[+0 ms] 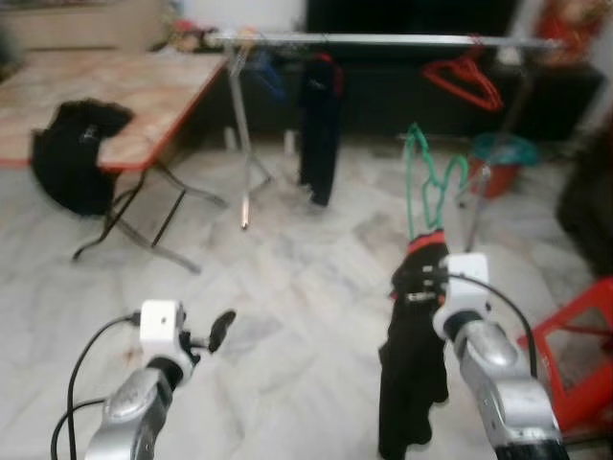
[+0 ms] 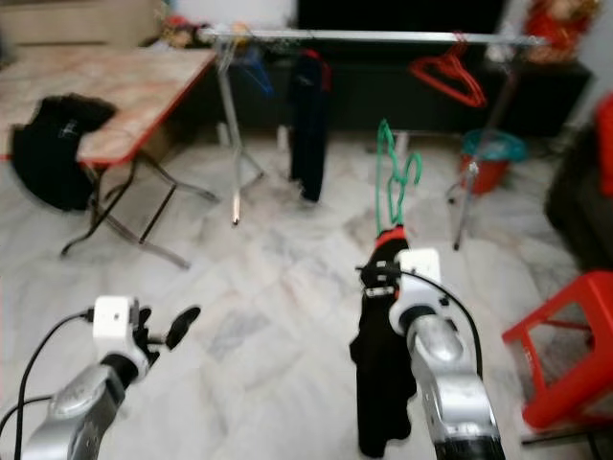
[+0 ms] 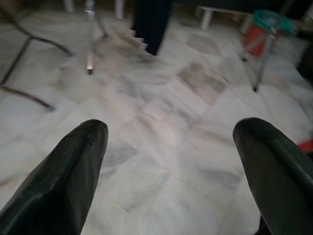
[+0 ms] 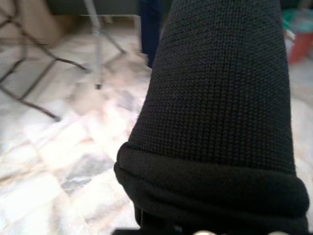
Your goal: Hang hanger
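Gripping: right gripper (image 1: 419, 280) pinches a black garment (image 1: 414, 379) on the green hanger, hook pointing up.
Left gripper (image 1: 209, 335): fingers (image 3: 63, 176) spread wide over bare marble floor (image 1: 287, 287), holding nothing.
Hanger place: near right, well short of the rail.
Clothes rail (image 1: 383, 40): far, spanning the room; a dark garment (image 1: 319, 129) and a red hanger (image 1: 466, 79) hang on it.
Folding table (image 1: 115, 86): far left, black garment (image 1: 75, 153) at its near edge.
Red stool (image 1: 579, 350): near right.
Bucket (image 1: 500, 161): far right.

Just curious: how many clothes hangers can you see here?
3 clearly: a green hanger with a black garment in the right claw, a red hanger and a blue hanger on the rail; others may be hidden.
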`<state>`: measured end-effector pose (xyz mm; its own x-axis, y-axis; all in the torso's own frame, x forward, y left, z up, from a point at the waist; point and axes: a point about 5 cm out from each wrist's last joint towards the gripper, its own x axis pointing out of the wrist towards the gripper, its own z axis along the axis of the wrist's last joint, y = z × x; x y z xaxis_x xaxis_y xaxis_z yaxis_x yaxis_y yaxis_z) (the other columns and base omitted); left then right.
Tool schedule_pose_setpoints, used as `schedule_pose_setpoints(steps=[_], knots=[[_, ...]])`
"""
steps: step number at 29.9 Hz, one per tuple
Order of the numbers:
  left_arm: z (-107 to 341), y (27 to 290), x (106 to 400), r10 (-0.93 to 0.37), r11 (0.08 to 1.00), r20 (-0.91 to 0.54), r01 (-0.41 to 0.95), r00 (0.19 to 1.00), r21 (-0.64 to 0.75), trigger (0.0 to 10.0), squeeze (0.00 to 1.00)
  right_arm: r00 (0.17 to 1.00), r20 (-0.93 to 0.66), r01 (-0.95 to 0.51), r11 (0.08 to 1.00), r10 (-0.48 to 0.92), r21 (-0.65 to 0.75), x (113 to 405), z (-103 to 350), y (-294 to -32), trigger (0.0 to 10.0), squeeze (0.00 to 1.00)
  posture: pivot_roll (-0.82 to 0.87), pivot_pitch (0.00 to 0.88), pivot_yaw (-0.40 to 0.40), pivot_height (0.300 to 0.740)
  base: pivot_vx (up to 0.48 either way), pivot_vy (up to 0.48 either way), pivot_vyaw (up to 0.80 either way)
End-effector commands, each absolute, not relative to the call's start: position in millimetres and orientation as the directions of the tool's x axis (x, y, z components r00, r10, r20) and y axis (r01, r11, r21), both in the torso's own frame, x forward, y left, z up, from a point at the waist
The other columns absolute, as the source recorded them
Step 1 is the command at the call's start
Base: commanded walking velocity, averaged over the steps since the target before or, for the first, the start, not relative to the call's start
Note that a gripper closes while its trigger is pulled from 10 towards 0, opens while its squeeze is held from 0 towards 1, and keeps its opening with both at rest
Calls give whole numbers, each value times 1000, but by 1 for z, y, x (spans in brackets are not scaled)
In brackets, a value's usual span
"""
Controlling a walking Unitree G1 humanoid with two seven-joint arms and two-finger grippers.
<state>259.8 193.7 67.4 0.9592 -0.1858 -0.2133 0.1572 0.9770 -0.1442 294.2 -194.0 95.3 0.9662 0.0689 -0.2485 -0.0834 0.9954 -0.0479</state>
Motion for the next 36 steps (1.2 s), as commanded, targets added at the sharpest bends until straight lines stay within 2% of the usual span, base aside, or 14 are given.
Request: schedule_pose_setpoints(steps=[1, 8, 13, 17, 19, 21, 23, 26, 27, 28, 31, 33, 34, 36], knots=[[70, 191, 261, -204, 975, -207, 179, 957, -130, 10000, 0, 975, -215, -67, 996, 54, -55, 295, 103, -197, 10000, 0, -41, 0, 72, 740, 0, 0, 0], [72, 190, 263, -215, 974, -206, 195, 955, -113, 10000, 0, 959, -263, -144, 980, 105, -135, 294, 99, -198, 10000, 0, -40, 0, 70, 740, 0, 0, 0], [72, 187, 265, -241, 970, -209, 226, 948, -94, 10000, 0, 923, -339, -274, 930, 182, -247, 293, 99, -208, 10000, 0, -44, 0, 68, 740, 0, 0, 0], [73, 184, 266, -263, 964, -213, 251, 941, -82, 10000, 0, 859, -418, -445, 836, 296, -321, 291, 101, -212, 10000, 0, -45, 0, 67, 740, 0, 0, 0], [72, 182, 266, -288, 958, -226, 280, 931, -69, 10000, 0, 783, -486, -578, 744, 389, -335, 285, 101, -211, 10000, 0, -43, 0, 66, 740, 0, 0, 0], [70, 178, 263, -367, 929, -257, 369, 894, -41, 10000, 0, 657, -588, -735, 577, 473, -357, 275, 101, -218, 10000, 0, -42, 0, 65, 740, 0, 0, 0], [70, 177, 263, -399, 913, -270, 406, 876, -34, 10000, 0, 617, -616, -768, 546, 490, -335, 273, 102, -222, 10000, 0, -42, 0, 64, 740, 0, 0, 0], [69, 176, 262, -487, 862, -316, 506, 814, -26, 10000, 0, 510, -643, -853, 434, 571, -291, 267, 112, -227, 10000, 0, -36, 0, 63, 740, 0, 0, 0], [69, 176, 262, -487, 862, -316, 506, 814, -26, 10000, 0, 510, -643, -853, 434, 571, -291, 267, 112, -227, 10000, 0, -36, 0, 63, 740, 0, 0, 0], [66, 176, 258, -560, 807, -369, 589, 742, -41, 10000, 0, 437, -615, -896, 381, 656, -229, 267, 127, -228, 10000, 0, -32, 0, 60, 740, 0, 0, 0], [64, 176, 254, -607, 765, -404, 641, 684, -64, 10000, 0, 405, -574, -912, 359, 711, -199, 269, 139, -227, 10000, 0, -31, 0, 57, 740, 0, 0, 0], [60, 173, 247, -674, 695, -437, 713, 596, -100, 10000, 0, 344, -496, -938, 313, 798, -146, 273, 154, -224, 10000, 0, -29, 0, 48, 740, 0, 0, 0], [60, 173, 247, -674, 695, -437, 713, 596, -100, 10000, 0, 344, -496, -938, 313, 798, -146, 273, 154, -224, 10000, 0, -29, 0, 48, 740, 0, 0, 0], [64, 165, 247, -745, 619, -422, 771, 516, -150, 10000, 0, 248, -453, -969, 227, 857, -100, 276, 162, -214, 10000, 0, -26, 0, 31, 740, 0, 0, 0]])
